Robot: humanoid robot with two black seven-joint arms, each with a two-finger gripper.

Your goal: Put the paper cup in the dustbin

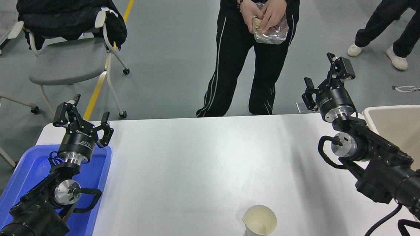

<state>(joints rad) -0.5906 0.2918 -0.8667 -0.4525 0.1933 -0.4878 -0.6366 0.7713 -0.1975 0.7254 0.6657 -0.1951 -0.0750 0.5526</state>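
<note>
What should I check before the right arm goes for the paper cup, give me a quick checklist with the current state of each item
1. Paper cup upright, mouth up, at the table's near edge: ok.
2. Right end effector open and holding nothing, raised at the table's far right edge: ok.
3. Bare table between the right end effector and the cup: ok.
4. Dustbin at the right, top open, what shows of its inside is bare: ok.
5. Left end effector parked above the blue tray, away from the cup: ok.
6. Person holding a foil bag stands beyond the far edge, hands off the table: ok.
</note>
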